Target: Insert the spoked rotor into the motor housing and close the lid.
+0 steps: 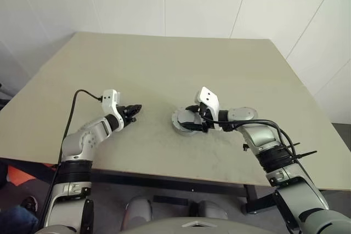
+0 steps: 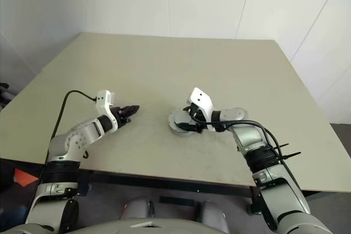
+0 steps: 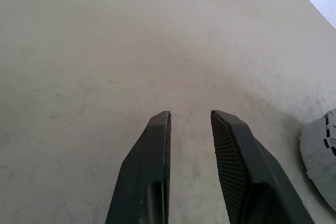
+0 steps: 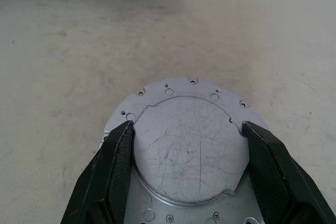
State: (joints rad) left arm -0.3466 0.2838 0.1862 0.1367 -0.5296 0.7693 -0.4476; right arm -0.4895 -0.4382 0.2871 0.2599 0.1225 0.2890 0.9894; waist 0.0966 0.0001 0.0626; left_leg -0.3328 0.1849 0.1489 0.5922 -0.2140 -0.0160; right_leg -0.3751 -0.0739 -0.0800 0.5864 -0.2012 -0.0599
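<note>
Grippers flank a grey metal lid (image 4: 190, 148) at frame centre on the table (image 1: 164, 64): left gripper (image 1: 133, 110) narrow and empty, right gripper (image 1: 190, 120) spread wide around the raised disc. An off-centre squeeze could skew it.

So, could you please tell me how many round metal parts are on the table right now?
1: a grey metal disc assembly near the table's front edge, between the right pincer's fingers. Any part beneath its flat plate would be hidden.
</note>
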